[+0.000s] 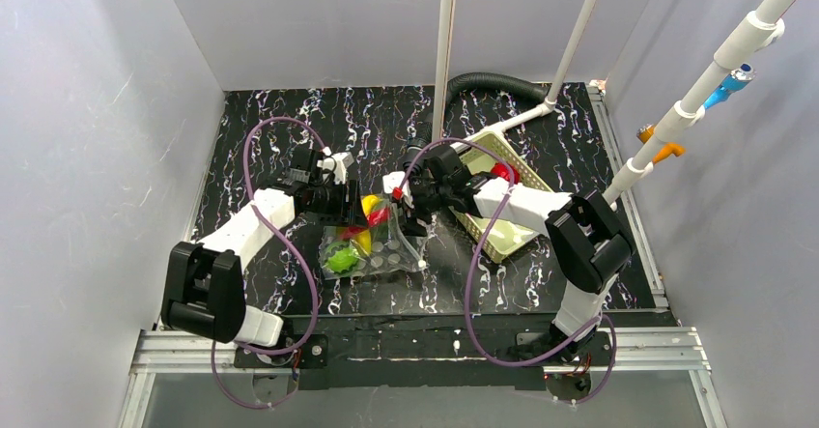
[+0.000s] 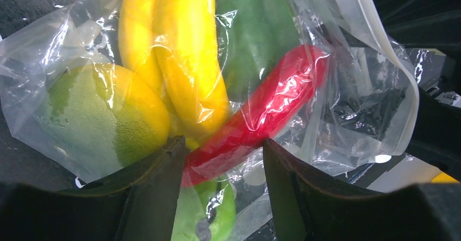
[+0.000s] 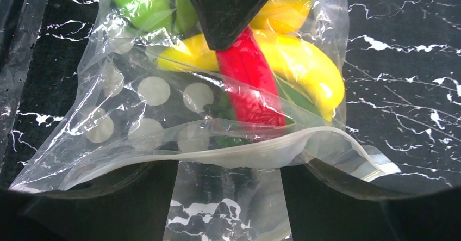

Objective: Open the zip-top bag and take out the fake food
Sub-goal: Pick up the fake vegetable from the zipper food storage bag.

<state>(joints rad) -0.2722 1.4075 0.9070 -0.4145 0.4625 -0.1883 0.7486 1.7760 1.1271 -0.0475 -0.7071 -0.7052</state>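
Observation:
The zip-top bag [image 1: 386, 252], clear with white dots, lies between both arms, its mouth toward the right arm. Inside it are the fake food pieces: a yellow banana [image 2: 185, 50], a red chili [image 2: 272, 99], a yellow-green round fruit [image 2: 98, 116] and green pieces [image 3: 147, 1]. My left gripper [image 2: 223, 140] is half open at the bag's far end, the chili's end between its fingers under the film. My right gripper [image 3: 229, 167] is open at the bag's mouth. The pale zip strip [image 3: 244, 156] drapes across its fingertips, and loose film hangs between them.
A pale green slotted basket [image 1: 483, 140] stands right of the bag behind the right arm, with a red piece [image 1: 502, 170] in it. A black ribbed hose [image 1: 493, 82] and white poles [image 1: 444, 51] stand at the back. Grey walls enclose the black marbled table [image 1: 270, 119].

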